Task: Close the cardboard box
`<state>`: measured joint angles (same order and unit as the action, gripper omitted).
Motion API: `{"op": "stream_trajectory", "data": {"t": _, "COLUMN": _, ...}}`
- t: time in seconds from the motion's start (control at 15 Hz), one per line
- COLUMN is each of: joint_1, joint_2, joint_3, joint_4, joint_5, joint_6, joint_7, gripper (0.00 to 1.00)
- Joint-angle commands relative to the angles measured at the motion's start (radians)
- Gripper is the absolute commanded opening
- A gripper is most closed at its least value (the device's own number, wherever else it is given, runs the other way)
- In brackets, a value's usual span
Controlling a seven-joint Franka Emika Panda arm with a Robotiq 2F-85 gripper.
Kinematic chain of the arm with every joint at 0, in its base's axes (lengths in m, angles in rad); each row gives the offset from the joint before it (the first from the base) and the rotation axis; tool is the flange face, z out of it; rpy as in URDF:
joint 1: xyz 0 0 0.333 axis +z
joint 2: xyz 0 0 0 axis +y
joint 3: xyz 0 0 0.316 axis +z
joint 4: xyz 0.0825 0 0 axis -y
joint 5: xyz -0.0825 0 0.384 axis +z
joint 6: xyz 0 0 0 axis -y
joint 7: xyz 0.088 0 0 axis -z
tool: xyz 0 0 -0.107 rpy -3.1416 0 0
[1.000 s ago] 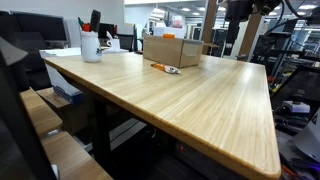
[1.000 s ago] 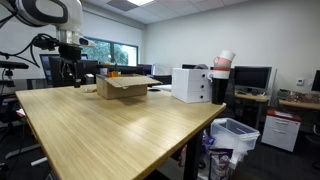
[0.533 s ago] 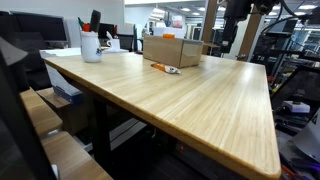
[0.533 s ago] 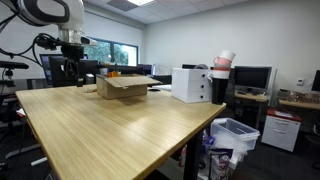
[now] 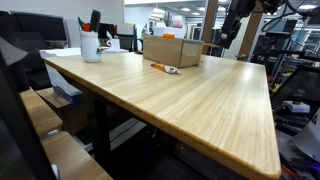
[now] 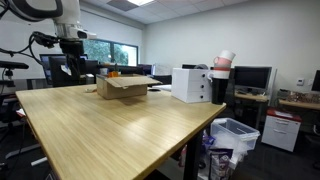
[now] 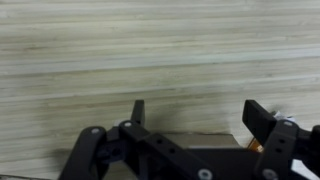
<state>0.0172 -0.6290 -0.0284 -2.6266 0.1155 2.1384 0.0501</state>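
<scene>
The plain brown cardboard box (image 5: 171, 50) stands at the far end of the wooden table with its top flaps open; it also shows in the other exterior view (image 6: 124, 86). My gripper (image 5: 228, 35) hangs in the air beyond the box, off to its side, and shows in the other exterior view (image 6: 70, 70) too. In the wrist view the gripper (image 7: 197, 112) is open and empty, with both black fingers spread wide over the table's wood grain. A strip of the box's edge (image 7: 205, 138) shows between the fingers at the bottom.
A white cup with pens (image 5: 91, 45) stands on the table's far corner. A small orange and white object (image 5: 165, 68) lies in front of the box. A white box-shaped device (image 6: 191, 84) sits on the table's edge. Monitors and chairs surround the table (image 5: 190, 100).
My gripper has risen slightly and shifted a little near the box. The box and other objects have not moved.
</scene>
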Motion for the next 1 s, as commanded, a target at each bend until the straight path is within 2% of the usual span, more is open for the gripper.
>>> {"op": "stream_trajectory", "data": {"t": 0.0, "joint_1": -0.009, "joint_2": -0.064, "joint_3": -0.003, "joint_4": -0.06, "joint_5": 0.033, "joint_6": 0.054, "joint_7": 0.007, "gripper": 1.0}}
{"op": "stream_trajectory", "data": {"t": 0.13, "joint_1": -0.014, "joint_2": 0.014, "joint_3": -0.019, "joint_4": -0.008, "joint_5": 0.031, "joint_6": 0.08, "joint_7": -0.005, "gripper": 1.0}}
{"op": "stream_trajectory", "data": {"t": 0.2, "joint_1": -0.021, "joint_2": 0.118, "joint_3": -0.032, "joint_4": 0.064, "joint_5": 0.02, "joint_6": 0.109, "joint_7": -0.019, "gripper": 1.0}}
{"op": "stream_trajectory", "data": {"t": 0.27, "joint_1": -0.021, "joint_2": 0.169, "joint_3": -0.043, "joint_4": 0.098, "joint_5": 0.017, "joint_6": 0.133, "joint_7": -0.031, "gripper": 1.0}}
{"op": "stream_trajectory", "data": {"t": 0.6, "joint_1": -0.039, "joint_2": 0.392, "joint_3": -0.071, "joint_4": 0.316, "joint_5": 0.009, "joint_6": 0.091, "joint_7": -0.028, "gripper": 1.0}}
{"op": "stream_trajectory", "data": {"t": 0.93, "joint_1": -0.08, "joint_2": 0.42, "joint_3": -0.093, "joint_4": 0.393, "joint_5": 0.001, "joint_6": 0.075, "joint_7": -0.011, "gripper": 1.0}}
